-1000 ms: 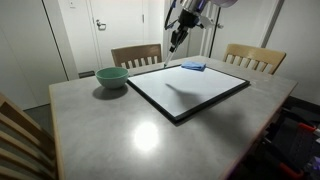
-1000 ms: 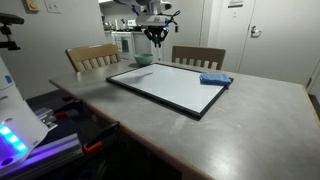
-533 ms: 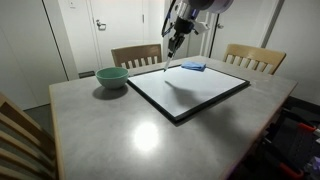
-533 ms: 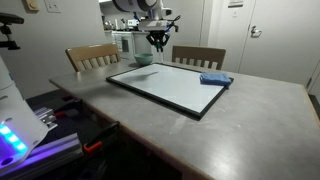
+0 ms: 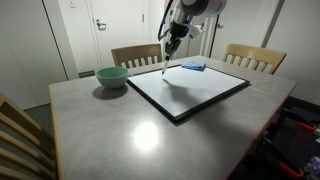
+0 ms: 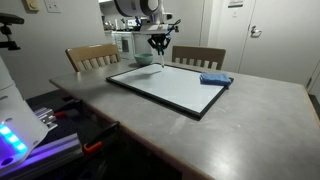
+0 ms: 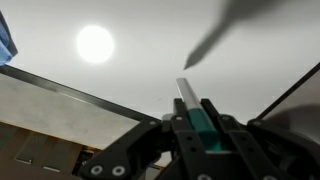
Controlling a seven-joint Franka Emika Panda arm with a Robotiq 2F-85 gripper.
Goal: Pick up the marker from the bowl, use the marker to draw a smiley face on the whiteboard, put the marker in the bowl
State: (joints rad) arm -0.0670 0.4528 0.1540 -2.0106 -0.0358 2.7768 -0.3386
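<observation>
Wrist view: gripper (image 7: 203,130) clamps a thin marker (image 7: 188,92), teal-banded, pale tip forward.

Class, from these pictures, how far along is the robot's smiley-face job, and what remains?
Done: the marker is out of the bowl, clamped in the shut gripper. In hand: the marker points down over the whiteboard near its far edge. Left: the board looks blank, so the face and returning the marker to the bowl remain.
</observation>
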